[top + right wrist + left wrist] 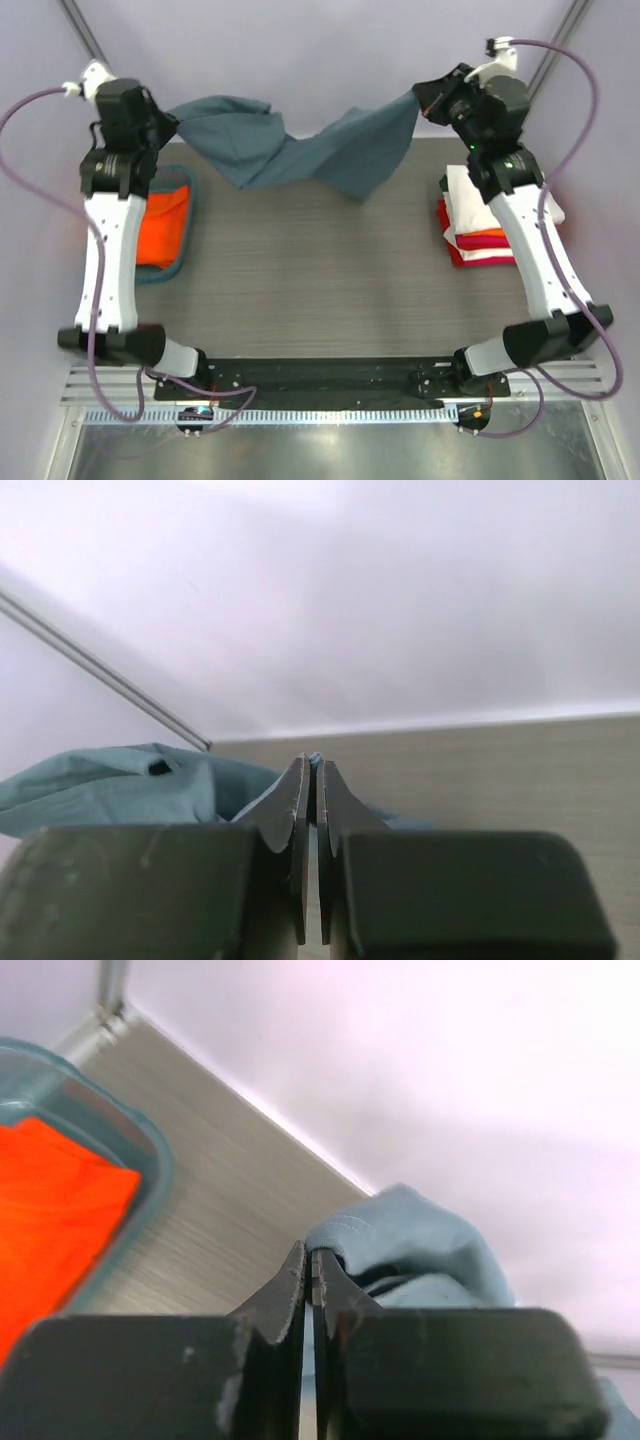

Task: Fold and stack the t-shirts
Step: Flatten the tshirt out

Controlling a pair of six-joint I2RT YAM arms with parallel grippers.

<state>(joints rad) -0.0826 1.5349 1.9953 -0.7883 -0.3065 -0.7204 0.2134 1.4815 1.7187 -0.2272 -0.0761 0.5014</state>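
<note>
A slate blue-grey t-shirt hangs stretched and twisted in the air between both arms, above the far half of the table. My left gripper is shut on its left end, where the cloth bunches beside the fingertips. My right gripper is shut on its right end, and a sliver of the cloth shows between the tips. An orange t-shirt lies in the teal basket at the left. A folded stack of white, orange and red t-shirts sits at the right, partly under my right arm.
The basket's rim shows at the left of the left wrist view with the orange cloth inside. White walls enclose the back and sides. The arm bases stand at the near edge.
</note>
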